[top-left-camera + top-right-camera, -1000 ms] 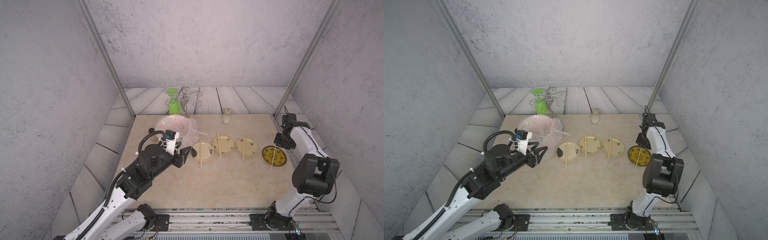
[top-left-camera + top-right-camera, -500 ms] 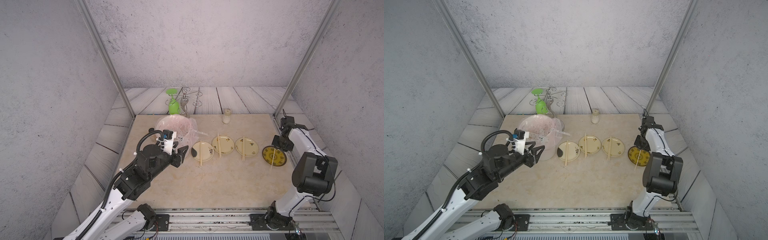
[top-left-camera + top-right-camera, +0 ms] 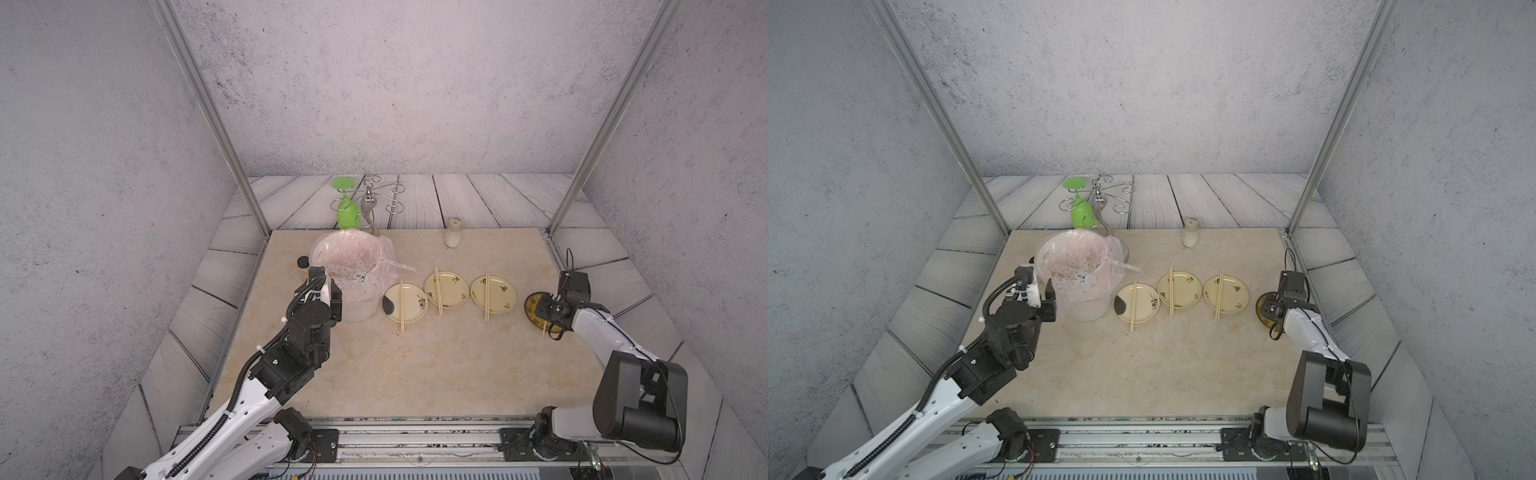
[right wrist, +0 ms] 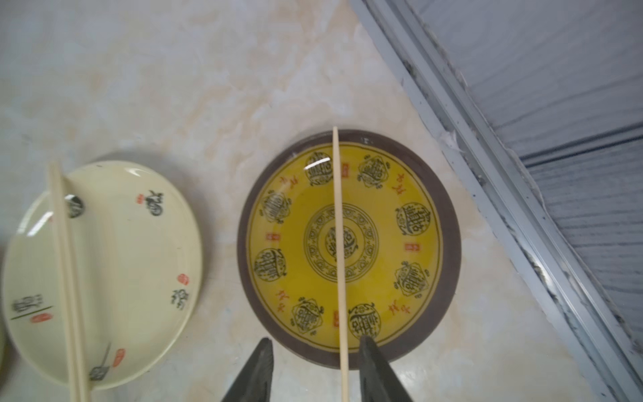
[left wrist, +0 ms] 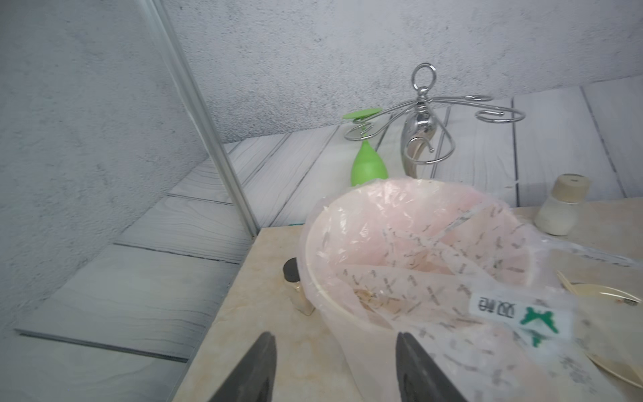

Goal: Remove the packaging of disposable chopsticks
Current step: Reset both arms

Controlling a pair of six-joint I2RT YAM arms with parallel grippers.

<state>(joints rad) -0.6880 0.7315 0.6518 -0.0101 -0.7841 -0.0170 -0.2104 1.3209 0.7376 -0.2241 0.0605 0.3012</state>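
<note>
Well, start with a top view. Your right gripper (image 3: 546, 311) hangs low over the yellow plate (image 3: 530, 303), at the right end of the row of plates. Bare sticks (image 3: 543, 332) lie across that plate, front to back. Their near end pokes out past the rim toward the front rail. The three pale plates (image 3: 500, 296) beside it hold bare sticks too, lying the same way. Your left gripper (image 3: 328, 293) is well apart from all that, just beside the bin (image 3: 359, 309), so the right arm is the near one. The sleeves (image 3: 388, 262) are in the bin, and one hangs out over its rim toward the plates. The table (image 3: 415, 365) is flat and smooth, with the frame post close on the right.

Next, the right wrist view. The jaws of the right gripper (image 4: 316, 339) are apart and squeeze nothing. The sticks (image 4: 337, 226) run straight out from between them, the same way the fingers point, across the middle of the yellow plate (image 4: 410, 243). They sit close to one finger, with a wider gap to the other. They show as one thin line, so you cannot tell if it is one or two. I think a lift should go straight up, because a sideways move could knock them off.

Last, the left wrist view. The jaws of the left gripper (image 5: 334, 336) are wide apart, with nothing between them. The bin (image 5: 313, 271) is just ahead, with sleeves (image 5: 417, 243) piled inside. To me the job looks almost done.
</note>
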